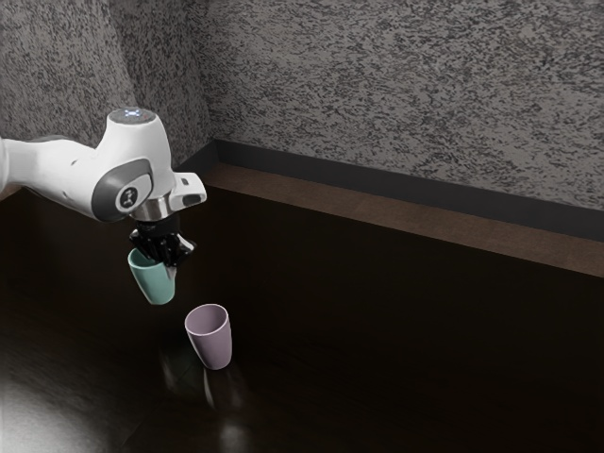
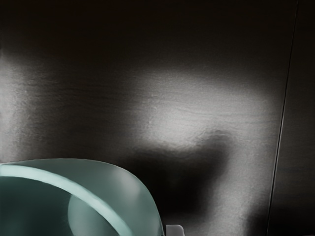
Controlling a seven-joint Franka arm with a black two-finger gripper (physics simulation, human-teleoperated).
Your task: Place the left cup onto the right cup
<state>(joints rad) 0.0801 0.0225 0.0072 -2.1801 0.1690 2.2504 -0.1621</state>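
1 teal cup [image 1: 151, 279], 1 purple cup [image 1: 209, 336]: 2 total. 1 dark table [image 1: 425, 359]. 1 white arm [image 1: 85, 175].

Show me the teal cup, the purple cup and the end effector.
teal cup [image 1: 147, 281], exterior view, on its side wall.
purple cup [image 1: 209, 338], exterior view, on its outer wall.
end effector [image 1: 166, 259], exterior view, midway between its fingertips at the teal cup's rim.

Arm [image 1: 90, 175] from the exterior view's left, wrist down, gripper [image 1: 162, 259] tight on teal cup [image 1: 151, 281].
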